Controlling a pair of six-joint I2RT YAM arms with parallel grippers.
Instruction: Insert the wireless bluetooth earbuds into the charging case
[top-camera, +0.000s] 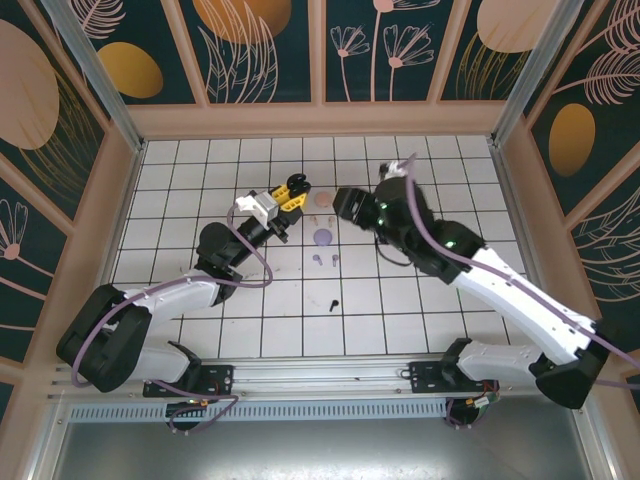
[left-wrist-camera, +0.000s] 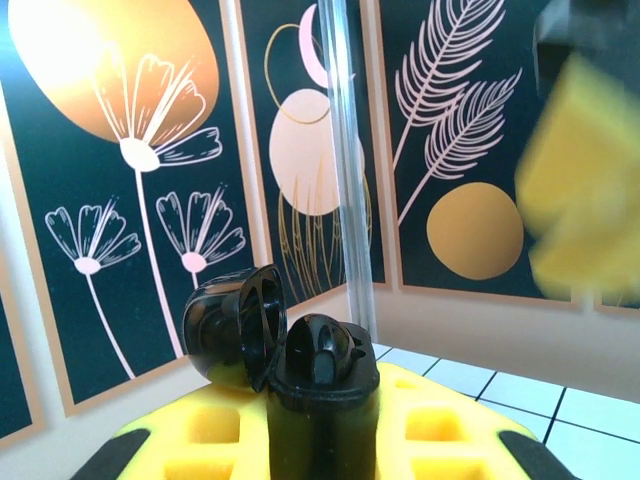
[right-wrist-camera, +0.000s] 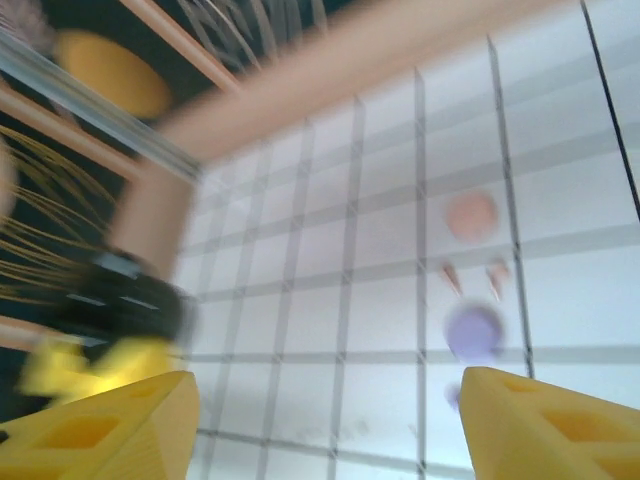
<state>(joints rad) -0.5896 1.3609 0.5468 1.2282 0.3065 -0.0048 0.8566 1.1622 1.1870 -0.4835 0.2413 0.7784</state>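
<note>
Black charging case (left-wrist-camera: 322, 380), lid (left-wrist-camera: 235, 325) leftward

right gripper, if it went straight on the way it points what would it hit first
The right gripper would probably meet bare white tiles first. The lilac case lies just right of that line; blur leaves depth unclear.

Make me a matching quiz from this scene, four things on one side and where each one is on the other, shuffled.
1 black case
2 pink case
3 lilac case
4 black earbud

A on the table, closest to its near edge
B in the left gripper, lid open
C lying between pink case and black earbud
D on the table, farthest back

Pairs: 1B, 2D, 3C, 4A
</note>
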